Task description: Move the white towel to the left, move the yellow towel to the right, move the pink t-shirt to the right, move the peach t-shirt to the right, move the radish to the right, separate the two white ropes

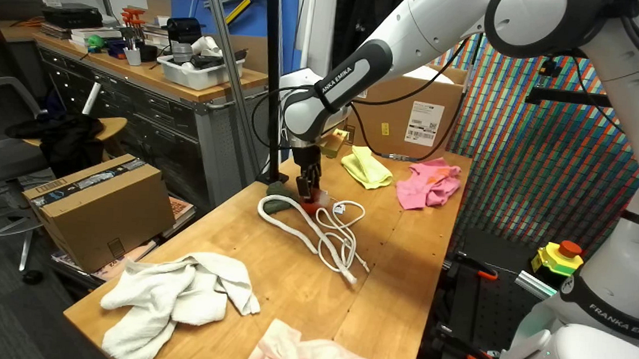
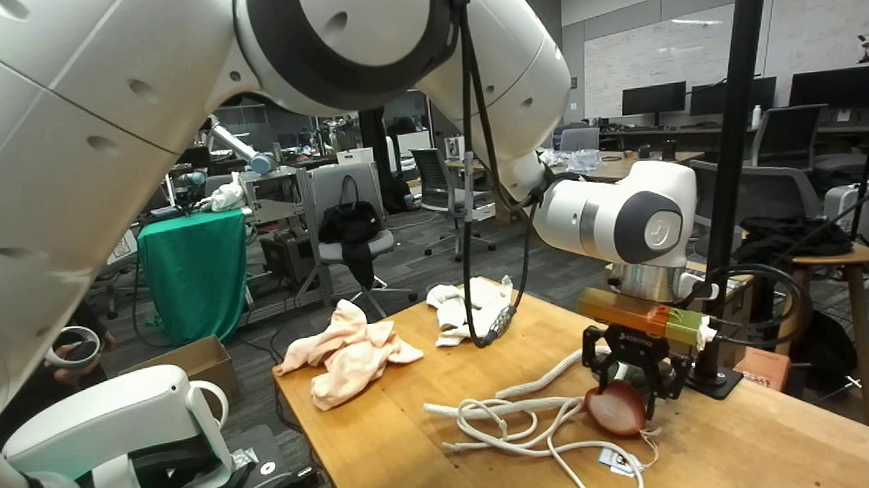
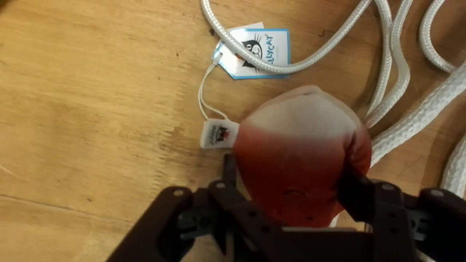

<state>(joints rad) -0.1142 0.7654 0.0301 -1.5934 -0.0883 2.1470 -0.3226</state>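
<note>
Peach shirt (image 1: pixel 308 356): nearest me, at this end of the bench (image 1: pixel 404 246).
Radish (image 3: pixel 298 153): on the bench; its step, moving it right, looks in hand.
Tool (image 3: pixel 289 173): jaws part-way apart astride the radish; whether they grip, I can't tell.
Ropes (image 3: pixel 418 115): just beside the radish, one over its tag (image 3: pixel 267 45); next, squeeze, then lift without dragging them.

both exterior views: oblique, farther back, sharing table (image 1: pixel 404 251) | wrist: downward, close above radish (image 3: pixel 298 156)
</note>
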